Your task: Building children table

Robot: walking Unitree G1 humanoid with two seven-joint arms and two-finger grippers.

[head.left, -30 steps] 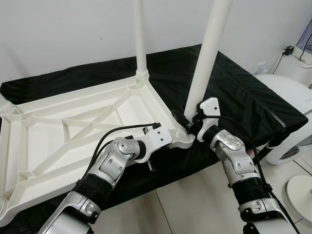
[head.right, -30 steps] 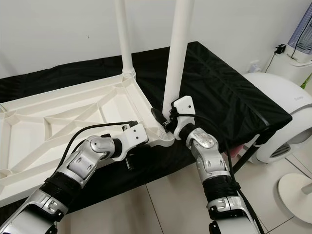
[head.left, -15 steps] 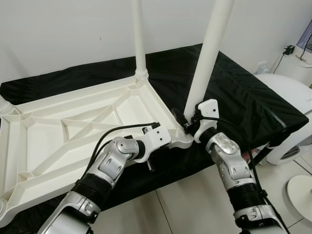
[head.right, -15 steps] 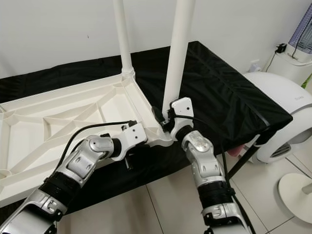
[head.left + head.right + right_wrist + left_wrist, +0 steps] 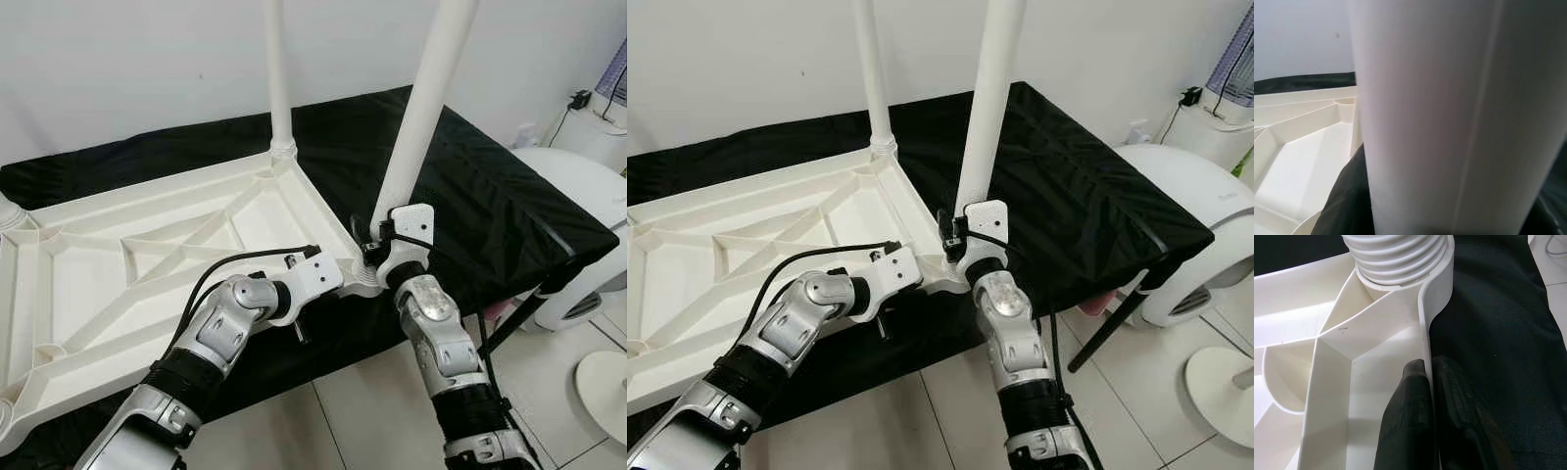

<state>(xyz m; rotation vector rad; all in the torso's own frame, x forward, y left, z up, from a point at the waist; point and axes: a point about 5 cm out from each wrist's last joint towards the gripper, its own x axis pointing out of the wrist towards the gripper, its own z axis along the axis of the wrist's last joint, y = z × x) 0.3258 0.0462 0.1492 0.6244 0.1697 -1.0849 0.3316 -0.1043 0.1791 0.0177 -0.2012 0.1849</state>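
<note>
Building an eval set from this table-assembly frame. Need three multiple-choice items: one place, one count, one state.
1. Where does the left gripper grip?
A. the tabletop's side rim
B. the far leg
C. the black cloth

2. How many white legs stand upright in corner sockets?
A. one
B. two
C. four

3. How does the tabletop lie?
A. right way up
B. on its edge
C. upside down, ribs showing

Answers: 1 A, the fingers pinch the rim near the threaded socket. 2 B, near leg and far leg. 3 C, the ribbed underside faces up on the black cloth; the right gripper is at the near leg's base.
</note>
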